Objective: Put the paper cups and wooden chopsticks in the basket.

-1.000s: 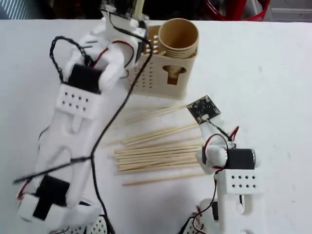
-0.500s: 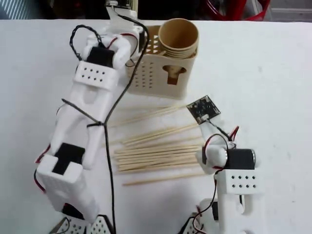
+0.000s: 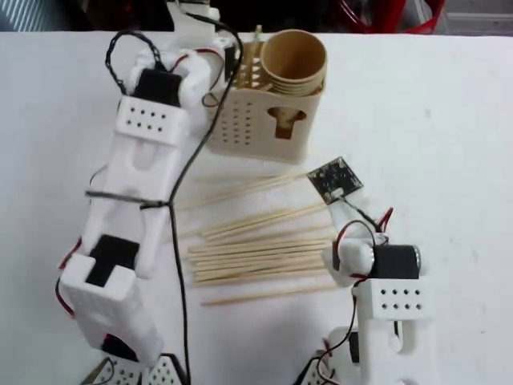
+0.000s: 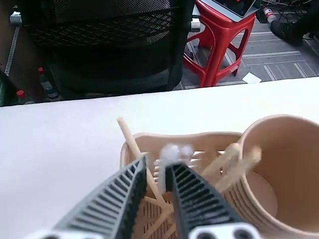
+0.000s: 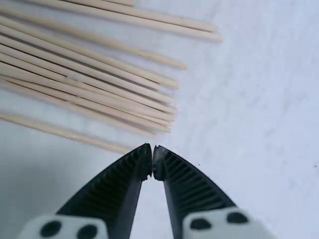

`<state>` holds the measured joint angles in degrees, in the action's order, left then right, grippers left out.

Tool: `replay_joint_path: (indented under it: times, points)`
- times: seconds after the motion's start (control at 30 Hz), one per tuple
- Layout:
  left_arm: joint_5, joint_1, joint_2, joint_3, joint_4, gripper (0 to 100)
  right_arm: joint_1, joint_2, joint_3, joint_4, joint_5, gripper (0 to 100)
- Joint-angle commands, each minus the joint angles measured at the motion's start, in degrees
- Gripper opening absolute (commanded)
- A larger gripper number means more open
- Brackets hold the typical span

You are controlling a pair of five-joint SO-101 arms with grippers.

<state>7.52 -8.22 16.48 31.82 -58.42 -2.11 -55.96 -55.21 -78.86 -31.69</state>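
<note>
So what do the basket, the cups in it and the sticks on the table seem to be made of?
Basket: likely moulded plastic, matte beige, with rows of even holes. Cups: seemingly paper, tan, thin rims, nested. Sticks: probably wood or bamboo, pale, dull, straight and slim.

Our left arm and right arm are white shells with black motors, small hole grids and red and black cables. The left claw and right claw are black, ribbed.

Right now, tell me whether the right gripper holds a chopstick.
No, the right gripper is shut on nothing, short of the chopsticks.
</note>
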Motion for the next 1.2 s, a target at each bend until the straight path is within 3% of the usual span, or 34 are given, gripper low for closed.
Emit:
replay_joint_path:
  times: [0.0, 0.23, 0.4, 0.53, 0.67, 0.9, 1.17]
  points:
    - [0.70, 1.45, -0.92, 8.79, -6.42, 8, 0.40, -0.84, 0.18, 0.92, -0.44, 1.8]
    - [0.62, 11.65, -0.48, 20.31, -20.48, 8, 0.57, -1.27, 0.26, 2.24, -0.79, 1.8]
    - [0.62, 20.70, -0.13, 19.52, -29.80, 8, 1.36, -1.27, 0.62, 7.96, -0.53, 1.8]
    - [-1.32, 22.99, 1.98, 13.01, -35.25, 9, 0.57, -0.75, 2.11, 7.78, -1.05, 1.8]
    - [-1.05, 23.08, 7.16, 0.44, -30.86, 17, -2.77, 0.48, 3.43, 4.88, -5.63, 1.8]
    - [3.52, 22.37, 10.15, -10.90, -20.92, 17, -10.24, 13.23, 14.33, 0.22, -8.79, 1.8]
    - [6.86, 22.64, 10.33, -19.25, -9.85, 18, -16.66, 31.52, 28.13, -3.91, -22.42, 1.9]
